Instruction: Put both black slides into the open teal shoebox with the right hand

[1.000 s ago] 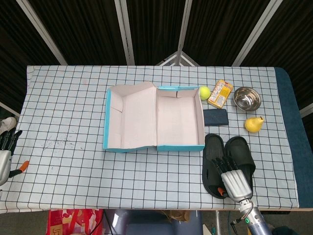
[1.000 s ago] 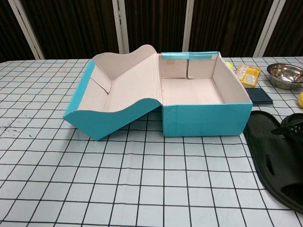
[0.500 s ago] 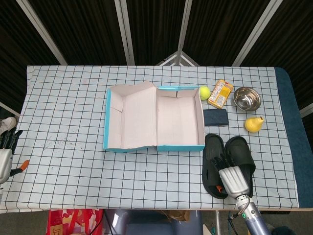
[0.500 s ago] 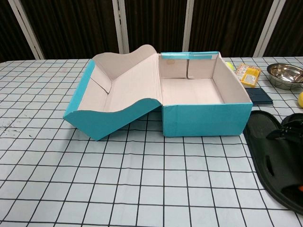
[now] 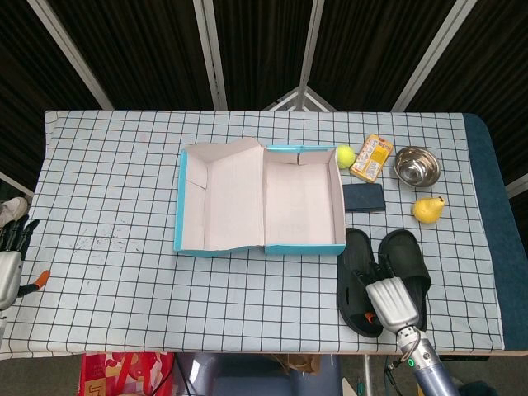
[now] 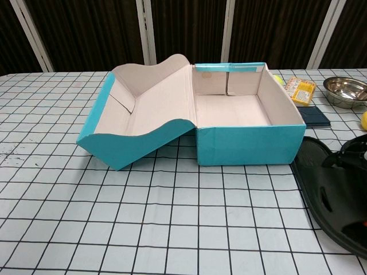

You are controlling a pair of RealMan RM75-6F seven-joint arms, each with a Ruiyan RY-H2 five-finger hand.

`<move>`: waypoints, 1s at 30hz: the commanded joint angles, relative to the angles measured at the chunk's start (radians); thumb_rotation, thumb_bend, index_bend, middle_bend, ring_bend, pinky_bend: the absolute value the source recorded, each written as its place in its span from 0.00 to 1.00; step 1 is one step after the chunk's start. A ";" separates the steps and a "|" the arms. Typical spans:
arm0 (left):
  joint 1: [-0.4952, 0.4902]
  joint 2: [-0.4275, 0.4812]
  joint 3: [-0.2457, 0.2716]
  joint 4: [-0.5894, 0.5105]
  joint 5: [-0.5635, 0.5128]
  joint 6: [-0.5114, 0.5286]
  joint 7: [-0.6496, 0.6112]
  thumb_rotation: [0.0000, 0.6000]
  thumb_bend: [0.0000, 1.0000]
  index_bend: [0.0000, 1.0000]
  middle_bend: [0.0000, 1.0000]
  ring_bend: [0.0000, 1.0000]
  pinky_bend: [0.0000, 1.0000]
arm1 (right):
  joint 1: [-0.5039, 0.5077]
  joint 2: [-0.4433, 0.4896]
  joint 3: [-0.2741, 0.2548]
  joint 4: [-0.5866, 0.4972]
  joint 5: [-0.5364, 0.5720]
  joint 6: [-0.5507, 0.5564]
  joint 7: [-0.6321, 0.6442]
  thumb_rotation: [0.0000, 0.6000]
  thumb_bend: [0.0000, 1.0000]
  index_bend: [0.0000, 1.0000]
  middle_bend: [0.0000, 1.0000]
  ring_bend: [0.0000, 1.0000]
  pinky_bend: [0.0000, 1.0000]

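Two black slides [image 5: 382, 275] side by side just right of the open teal shoebox [image 5: 304, 245]; right hand [image 5: 391, 302] on them, grip impossible to tell; left hand [image 5: 10, 262] idle at left table edge, fingers apart.

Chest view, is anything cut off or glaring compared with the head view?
Chest view: the black slides run off the right edge, and the steel bowl shows bright glare. Head view: even light, both slides whole, sharp throughout.
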 commanded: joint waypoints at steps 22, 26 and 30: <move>-0.001 0.005 0.002 0.003 -0.001 -0.007 -0.023 1.00 0.36 0.05 0.00 0.00 0.11 | 0.024 0.236 0.068 -0.170 0.043 0.071 0.048 1.00 0.29 0.60 0.47 0.21 0.00; 0.000 0.005 0.001 -0.001 0.002 -0.001 -0.025 1.00 0.36 0.05 0.00 0.00 0.11 | 0.033 0.293 0.096 -0.201 0.019 0.081 0.173 1.00 0.31 0.62 0.47 0.21 0.00; 0.000 0.004 -0.001 -0.003 0.002 0.002 -0.030 1.00 0.36 0.05 0.00 0.00 0.11 | 0.064 0.320 0.149 -0.209 0.012 0.083 0.282 1.00 0.33 0.64 0.47 0.21 0.00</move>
